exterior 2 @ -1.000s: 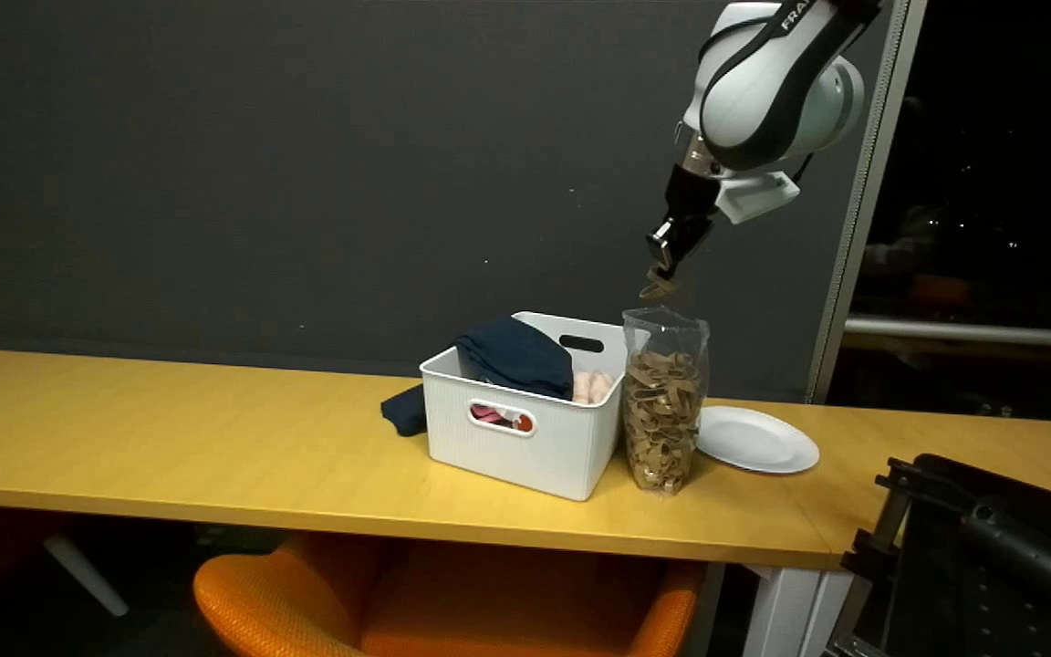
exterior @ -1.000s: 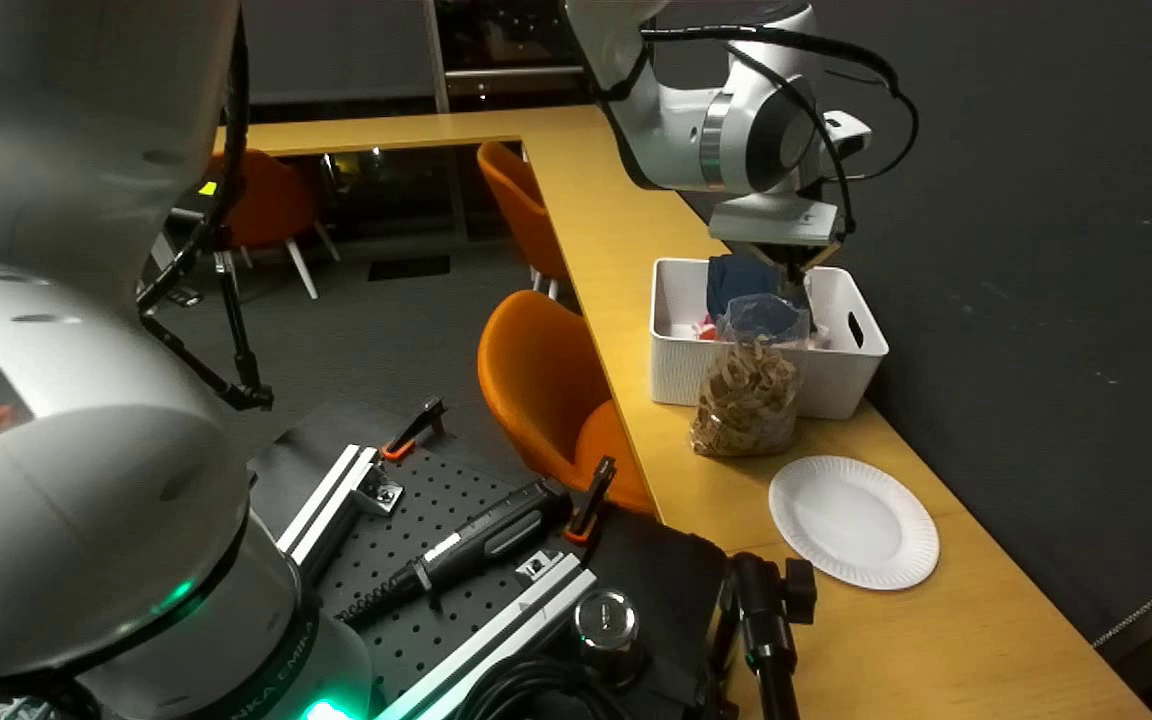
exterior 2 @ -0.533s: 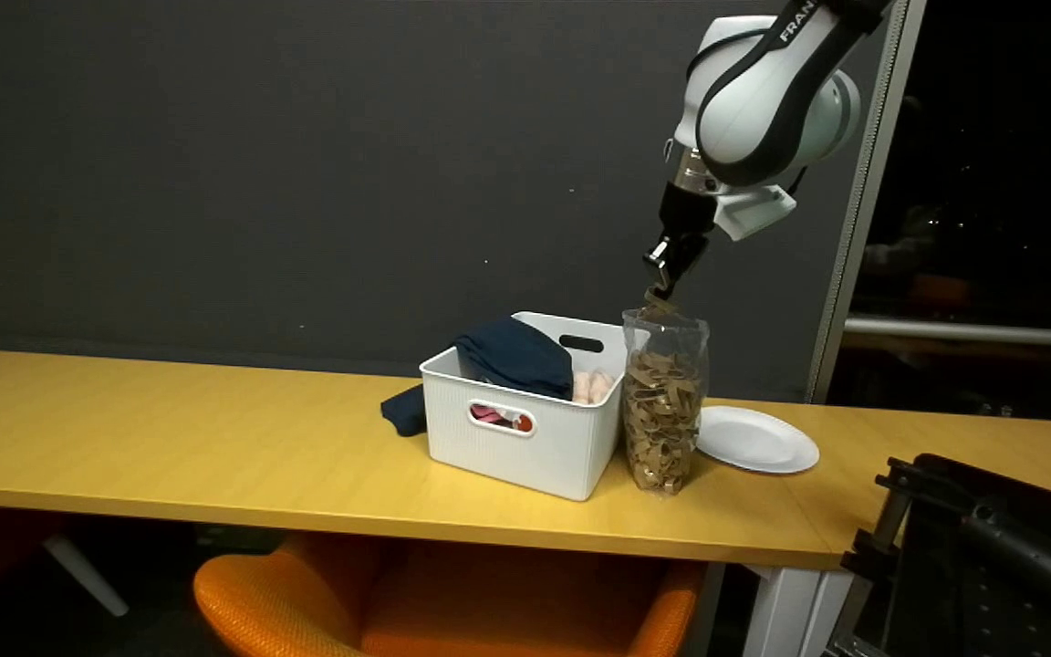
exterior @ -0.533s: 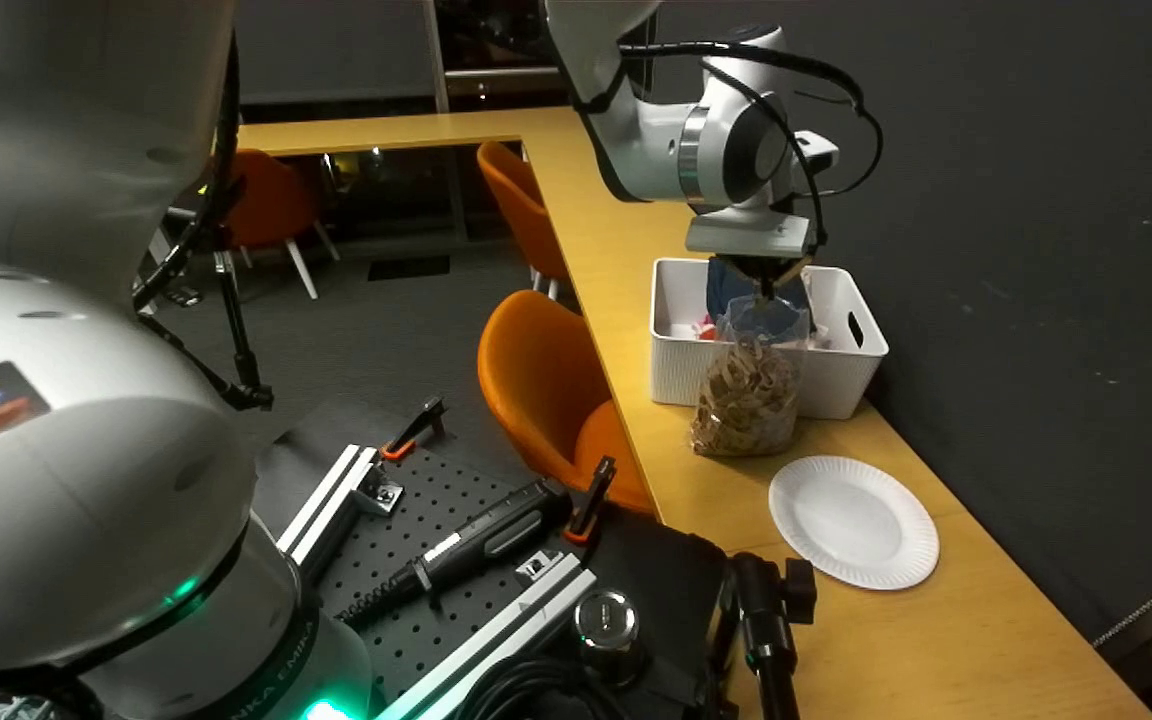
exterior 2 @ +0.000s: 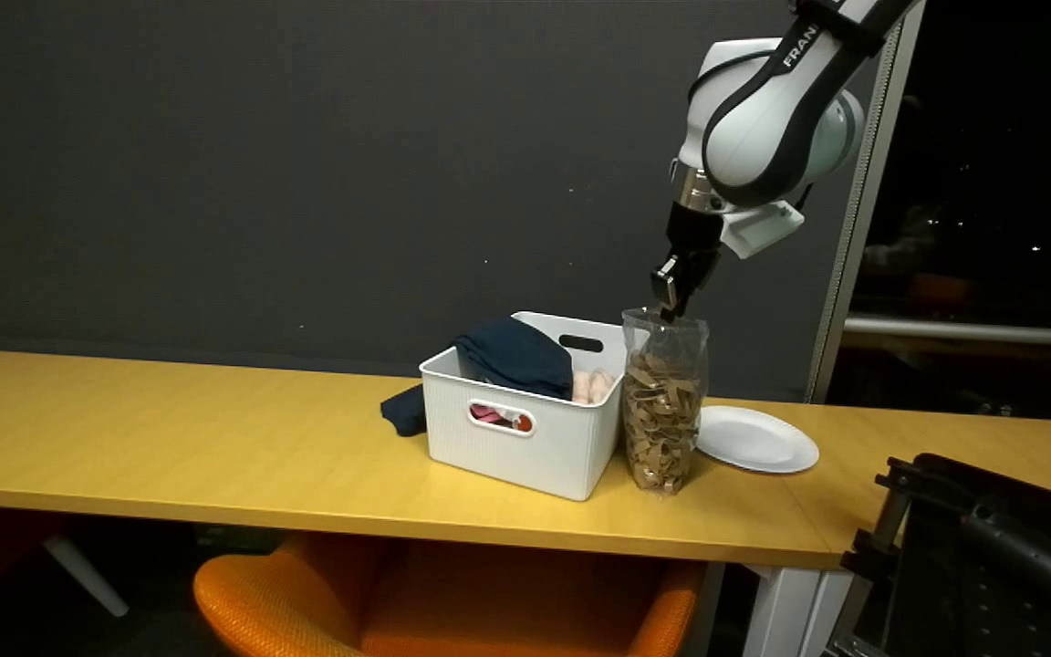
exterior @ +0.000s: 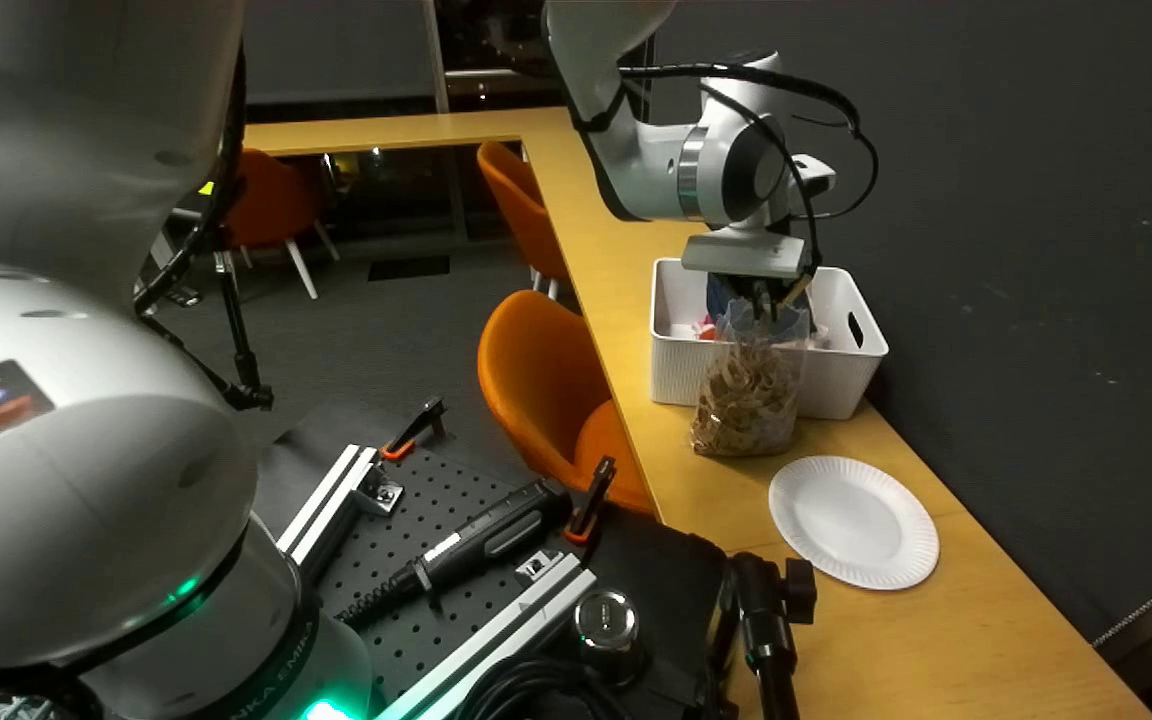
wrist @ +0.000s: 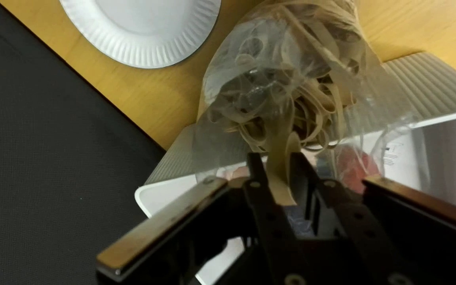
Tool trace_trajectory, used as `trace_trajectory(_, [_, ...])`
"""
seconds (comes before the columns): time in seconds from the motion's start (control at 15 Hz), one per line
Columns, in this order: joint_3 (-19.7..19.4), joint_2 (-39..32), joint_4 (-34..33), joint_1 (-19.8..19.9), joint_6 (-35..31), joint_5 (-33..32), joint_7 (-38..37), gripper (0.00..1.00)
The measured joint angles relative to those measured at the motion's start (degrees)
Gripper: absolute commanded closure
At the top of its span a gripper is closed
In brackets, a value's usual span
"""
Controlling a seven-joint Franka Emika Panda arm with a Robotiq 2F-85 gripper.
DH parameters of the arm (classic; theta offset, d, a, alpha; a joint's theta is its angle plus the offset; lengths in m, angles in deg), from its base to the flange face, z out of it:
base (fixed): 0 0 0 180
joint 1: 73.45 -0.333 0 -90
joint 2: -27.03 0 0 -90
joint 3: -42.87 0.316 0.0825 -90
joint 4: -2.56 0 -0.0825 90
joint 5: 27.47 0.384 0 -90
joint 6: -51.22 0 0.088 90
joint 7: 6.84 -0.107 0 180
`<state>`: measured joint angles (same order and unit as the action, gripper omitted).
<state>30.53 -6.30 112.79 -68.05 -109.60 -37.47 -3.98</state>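
In an exterior view, dark blue fabric (exterior 2: 405, 412) is seen on the yellow table (exterior 2: 170, 438), just left of the white basket (exterior 2: 507, 447). An orange chair (exterior 2: 270, 602) is placed in front of the basket, lower than the tabletop. Inside the basket, a dark blue cloth (exterior 2: 521, 356) is heaped over the left part, and a pale pink item (exterior 2: 591, 387) is lodged toward the right rim. Just right of the basket, a clear bag (exterior 2: 679, 342) is stood upright on the table, filled more than halfway with tan looped strips (exterior 2: 658, 424). Above and right of the basket, at the bag's open mouth, the gripper (exterior 2: 668, 313) is pointed downward. Its jaws are parted by a narrow gap, in which blurred strips (wrist: 277, 158) are seen in the wrist view; no firm hold on them can be made out. Farther right of the basket, a white paper plate (exterior 2: 754, 440) is laid flat. Farthest right and in front of the basket, a black perforated board (exterior 2: 954, 593) is partly shown.
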Motion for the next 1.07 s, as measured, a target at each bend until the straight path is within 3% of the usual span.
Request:
trace_trajectory(0.4, [-1.0,0.0,0.1,-0.7,0.0,-0.1,-1.2,0.02])
trace_trajectory(1.07, [-6.6,11.2,8.3,-5.1,0.5,-7.2,-6.4,0.0])
